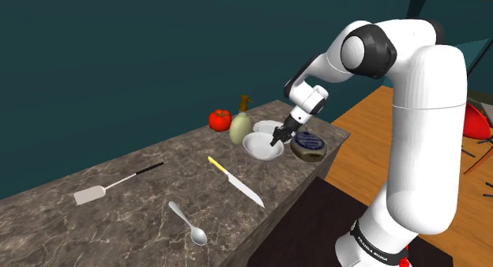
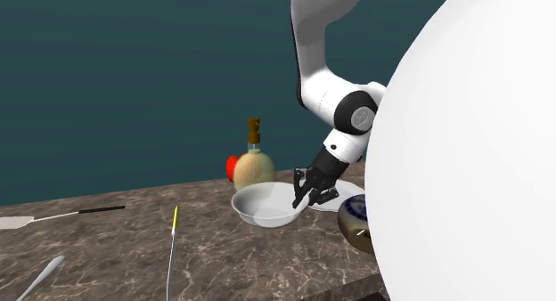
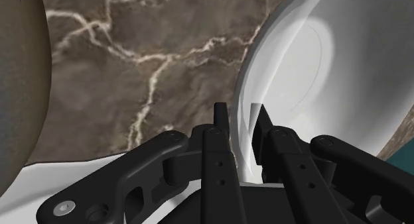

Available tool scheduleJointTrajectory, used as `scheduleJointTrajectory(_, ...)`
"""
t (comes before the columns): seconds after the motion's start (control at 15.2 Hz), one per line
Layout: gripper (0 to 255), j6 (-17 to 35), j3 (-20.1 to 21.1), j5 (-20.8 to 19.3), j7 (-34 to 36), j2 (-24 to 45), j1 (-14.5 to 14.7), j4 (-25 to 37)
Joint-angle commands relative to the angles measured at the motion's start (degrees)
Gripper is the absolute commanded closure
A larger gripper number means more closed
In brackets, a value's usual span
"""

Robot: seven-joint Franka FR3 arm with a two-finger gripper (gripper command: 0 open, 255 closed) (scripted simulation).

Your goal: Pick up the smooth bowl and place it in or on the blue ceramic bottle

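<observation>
The gripper (image 3: 241, 115) is clamped on the white bowl (image 1: 259, 148) at its rim, one finger inside, one outside. Lift straight and level, since a rim pinch probably lets it swing. The squat blue-topped bottle (image 1: 308, 144) sits just beside the gripper.

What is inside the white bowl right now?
The white bowl is empty: bare white inside, only the claw at its rim.

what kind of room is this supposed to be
Most likely a kitchen: a long countertop of dark, white-veined marble pattern carries a yellow-handled kitchen knife, a smooth white bowl and a red tomato.
</observation>
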Motion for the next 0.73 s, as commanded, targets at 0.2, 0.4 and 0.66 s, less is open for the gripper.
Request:
scheduleJointTrajectory(0.2, 255, -0.9, -1.5, -3.3, 3.1, -3.7, 1.2, -0.7)
scheduleJointTrajectory(0.4, 255, -1.5, -2.3, -5.4, 5.0, -5.8, 1.8, -1.0)
scheduleJointTrajectory(0.66, 255, -2.3, -3.3, -8.1, 7.6, -8.6, 2.6, -1.1)
